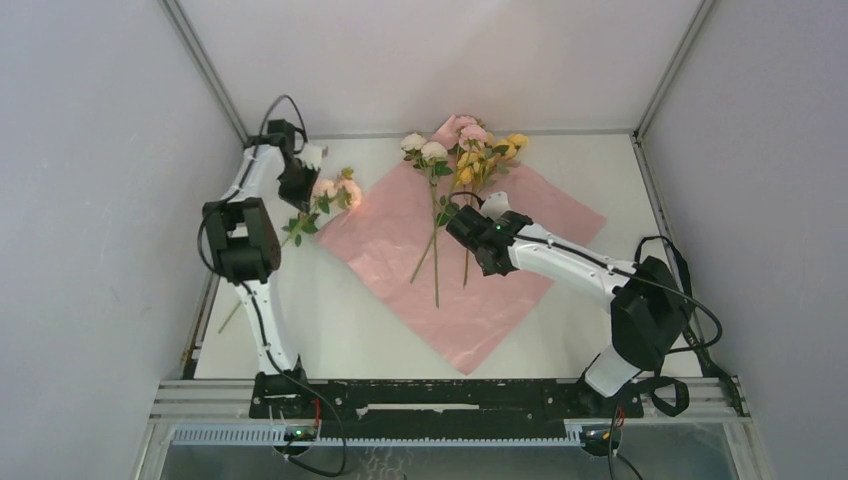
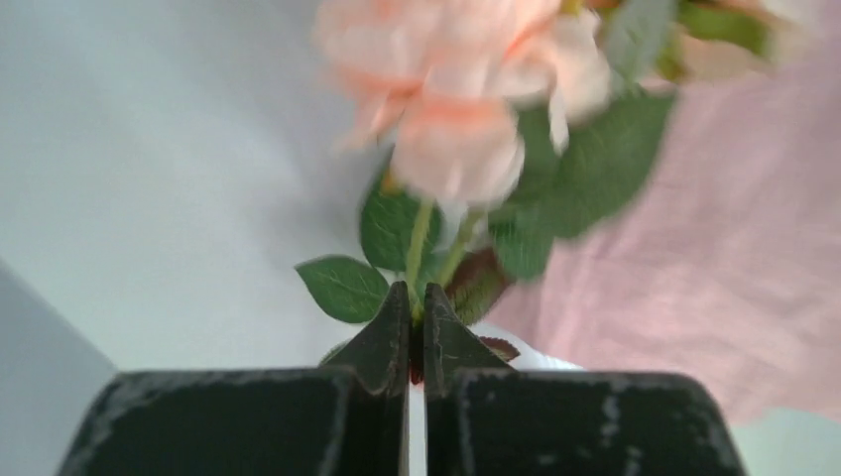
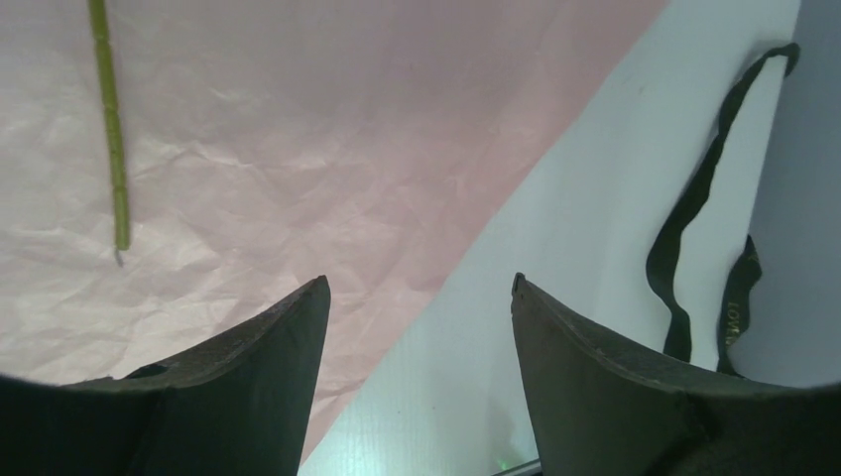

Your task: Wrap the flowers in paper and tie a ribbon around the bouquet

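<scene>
Several flowers lie on the crinkled pink paper, blooms toward the far wall, thin green stems toward the arms. The left end effector is clamped on one pink flower by its stem, beside the paper's left corner. The right end effector stands wide over the paper's edge, near the floppy black ribbon.

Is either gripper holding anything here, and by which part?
The left gripper is shut on the thin green stem of a peach-pink flower, just below its leaves. The open right gripper holds nothing.
</scene>
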`<control>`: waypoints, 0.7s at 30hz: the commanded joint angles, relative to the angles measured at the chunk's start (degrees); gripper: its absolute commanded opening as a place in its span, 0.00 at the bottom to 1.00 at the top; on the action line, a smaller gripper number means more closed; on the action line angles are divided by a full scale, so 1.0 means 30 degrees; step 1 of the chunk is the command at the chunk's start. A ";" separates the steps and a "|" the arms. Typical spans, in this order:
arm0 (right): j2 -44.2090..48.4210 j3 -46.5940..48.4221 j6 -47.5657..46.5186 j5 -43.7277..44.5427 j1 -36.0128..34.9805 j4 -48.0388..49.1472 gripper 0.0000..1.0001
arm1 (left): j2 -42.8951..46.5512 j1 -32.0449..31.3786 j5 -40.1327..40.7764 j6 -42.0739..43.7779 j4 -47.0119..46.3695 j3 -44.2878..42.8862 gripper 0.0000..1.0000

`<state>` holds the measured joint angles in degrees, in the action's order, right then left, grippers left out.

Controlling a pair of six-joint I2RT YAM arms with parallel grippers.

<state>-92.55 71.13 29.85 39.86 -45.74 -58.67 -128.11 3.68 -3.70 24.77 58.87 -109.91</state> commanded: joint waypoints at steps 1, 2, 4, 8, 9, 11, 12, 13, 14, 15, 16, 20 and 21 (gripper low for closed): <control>0.1847 -0.0010 -0.1057 -0.1197 -0.0250 0.1755 0.76 | 0.6647 0.0998 -0.4730 -0.3843 -0.2406 -0.0331 0.00; 0.2250 -0.0010 -0.1637 -0.1846 -0.0472 0.2578 0.76 | 0.7612 0.1021 -0.5520 -0.4389 -0.2651 -0.0336 0.00; 0.3152 -0.0009 -0.2895 -0.3721 -0.1003 0.4692 0.78 | 0.9252 0.1023 -0.7188 -0.5829 -0.3245 -0.0153 0.00; 0.4188 0.0005 -0.4327 -1.1168 -0.1534 1.1897 0.96 | 1.2217 0.0980 -1.2102 -1.0348 -0.5733 0.1653 0.00; 0.4084 0.0083 -0.4291 -1.3383 -0.1610 1.3679 0.99 | 1.2897 0.0882 -1.3242 -1.2241 -0.6912 0.2534 0.00; 0.3469 0.0578 -0.3607 -1.6851 -0.1775 1.7189 1.00 | 1.4225 0.0454 -1.4992 -1.4998 -0.9619 0.4505 0.00; 0.2965 0.0957 -0.2851 -1.7748 -0.1798 1.8643 1.00 | 1.4894 0.0099 -1.5383 -1.5861 -1.0716 0.5476 0.00; 0.2357 0.1488 -0.2078 -1.8355 -0.1834 2.0118 1.00 | 1.5505 -0.0348 -1.5418 -1.6416 -1.1622 0.6293 0.00; 0.1684 0.2060 -0.1230 -1.8885 -0.1838 2.1214 1.00 | 1.6242 -0.0887 -1.5297 -1.6595 -1.2244 0.7102 0.00; 0.0944 0.2651 -0.0260 -1.9332 -0.1806 2.2197 1.00 | 1.6831 -0.1500 -1.5019 -1.6606 -1.2882 0.7818 0.00; 0.0127 0.3285 0.0733 -1.9626 -0.1802 2.2913 1.00 | 1.7370 -0.2067 -1.4596 -1.6564 -1.3478 0.8509 0.00; -0.2233 0.4352 0.4443 -1.9699 -0.1478 2.4885 1.00 | 1.8818 -0.3335 -1.3594 -1.6443 -1.5250 1.0765 0.00; -0.2501 0.3793 0.5360 -1.9877 -0.1362 2.6058 1.00 | 1.8893 -0.3531 -1.3568 -1.6470 -1.5258 1.0935 0.00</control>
<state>-97.06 82.85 32.80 -14.68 -50.85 4.25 -75.37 -4.86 -44.16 -20.88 21.43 -79.88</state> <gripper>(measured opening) 0.993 0.028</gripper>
